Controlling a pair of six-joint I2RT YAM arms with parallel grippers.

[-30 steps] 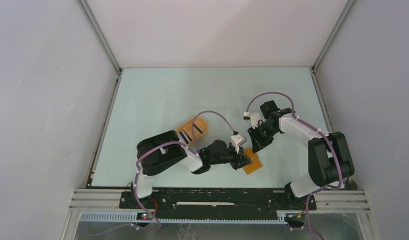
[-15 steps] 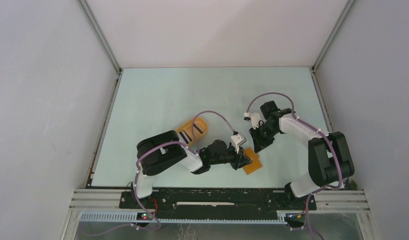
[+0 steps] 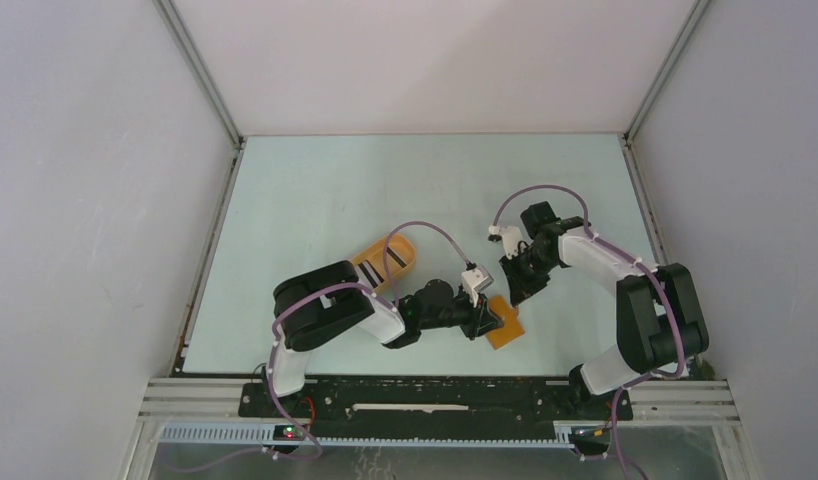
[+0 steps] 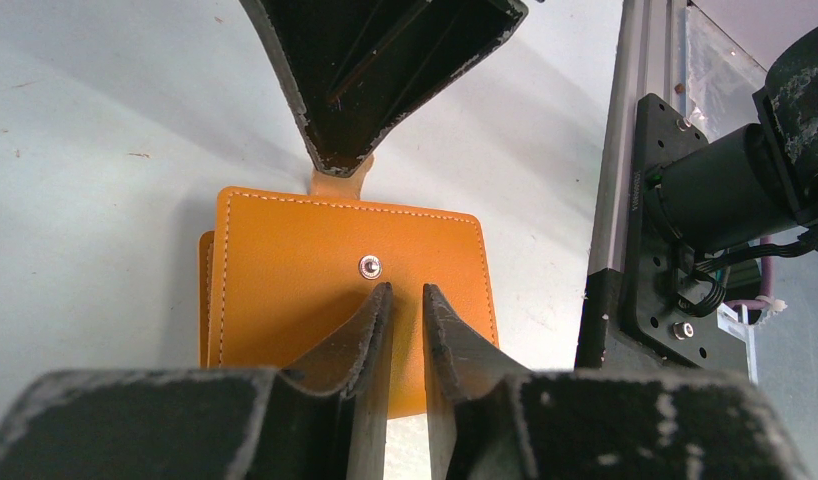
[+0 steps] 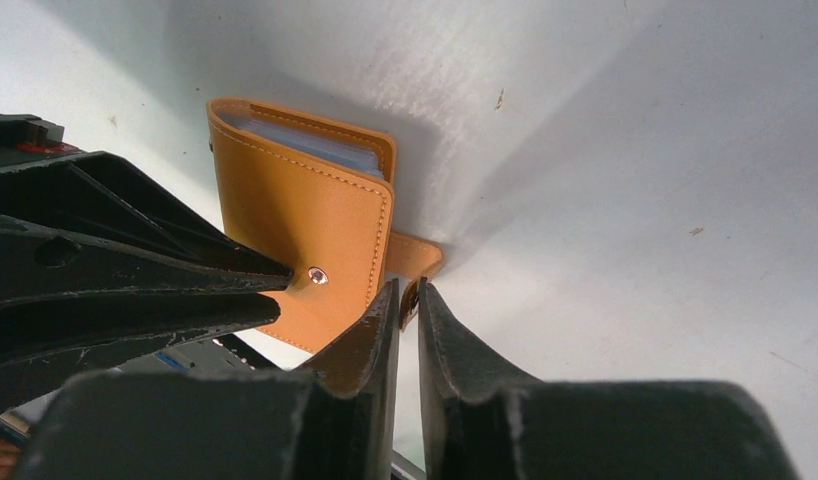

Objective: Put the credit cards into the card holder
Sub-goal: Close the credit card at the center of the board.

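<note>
The orange-tan card holder (image 3: 507,328) lies folded shut on the table near the front. In the left wrist view it (image 4: 285,270) shows a metal snap. My left gripper (image 4: 405,292) is shut, empty, tips resting on its top face just below the snap. My right gripper (image 5: 407,290) is shut on the holder's small strap tab (image 5: 417,256) at its far edge. Clear plastic sleeves show inside the holder (image 5: 295,230). Credit cards (image 3: 395,255) with black stripes lie in the tray. In the top view both grippers, left (image 3: 488,318) and right (image 3: 512,292), meet over the holder.
An oval orange tray (image 3: 365,256) sits left of the holder, behind my left arm. The black and aluminium base rail (image 4: 625,200) runs close on the right of the left wrist view. White walls enclose the pale table (image 3: 385,180).
</note>
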